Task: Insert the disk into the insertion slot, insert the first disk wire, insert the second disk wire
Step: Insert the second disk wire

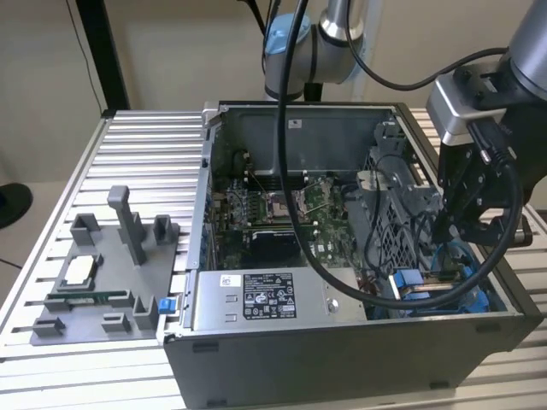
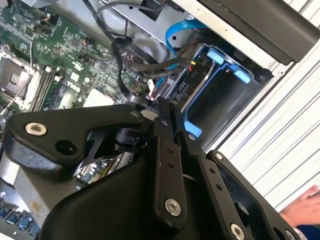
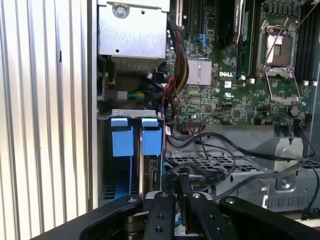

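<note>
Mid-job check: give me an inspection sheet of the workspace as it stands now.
Surface: ribbed metal table carries the open computer case.
Job's things: drive bay with blue rails sits in the case corner; blue tabs show at its end; whether the disk is seated, cannot tell.
Clutter: grey parts tray on the exterior view's left, beside the case.
Grippers: hand down inside the case by the bay, fingers close together.
Cables: black wires loop over the bay; blue cable beside them.
Surroundings: a person's hand at the table edge.
</note>
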`<state>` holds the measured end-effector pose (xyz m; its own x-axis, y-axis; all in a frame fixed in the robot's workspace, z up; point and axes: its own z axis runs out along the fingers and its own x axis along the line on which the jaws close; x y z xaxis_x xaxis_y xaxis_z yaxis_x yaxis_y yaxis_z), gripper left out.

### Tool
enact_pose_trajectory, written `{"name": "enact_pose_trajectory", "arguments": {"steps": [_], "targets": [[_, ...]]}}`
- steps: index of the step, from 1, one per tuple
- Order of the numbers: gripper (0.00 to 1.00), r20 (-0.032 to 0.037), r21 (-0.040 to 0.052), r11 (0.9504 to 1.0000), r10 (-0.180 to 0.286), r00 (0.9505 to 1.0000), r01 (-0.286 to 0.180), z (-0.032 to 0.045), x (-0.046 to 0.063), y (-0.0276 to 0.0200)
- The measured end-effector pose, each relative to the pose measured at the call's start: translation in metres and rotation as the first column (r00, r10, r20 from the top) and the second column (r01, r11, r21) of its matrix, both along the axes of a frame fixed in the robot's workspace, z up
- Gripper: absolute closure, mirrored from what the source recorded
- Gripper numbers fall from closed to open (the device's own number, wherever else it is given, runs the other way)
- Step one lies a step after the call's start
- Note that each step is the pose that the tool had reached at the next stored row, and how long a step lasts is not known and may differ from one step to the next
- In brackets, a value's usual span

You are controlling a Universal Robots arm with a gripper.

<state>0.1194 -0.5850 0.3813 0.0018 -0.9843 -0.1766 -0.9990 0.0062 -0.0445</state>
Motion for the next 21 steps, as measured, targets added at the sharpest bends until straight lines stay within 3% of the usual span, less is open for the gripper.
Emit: {"name": "enact_pose_trajectory", "arguments": {"steps": [4, 9, 12, 15, 21], "targets": [[1.0, 0.0031, -0.0197, 0.9998, 0.0, 1.0, 0.0, -0.0041, 0.0, 0.005], [1.0, 0.0054, -0.0582, 0.9983, 0.0, 1.0, 0.0, -0.007, 0.0, 0.0056], [1.0, 0.0112, -0.0655, 0.9979, 0.0, 0.9999, 0.001, -0.0092, -0.003, 0.0056], [1.0, 0.0232, -0.0693, 0.9976, 0.0, 0.9997, 0.001, -0.0115, -0.005, 0.0056], [1.0, 0.0618, -0.0707, 0.9975, 0.001, 0.9981, 0.004, -0.016, -0.008, 0.0056]]}}
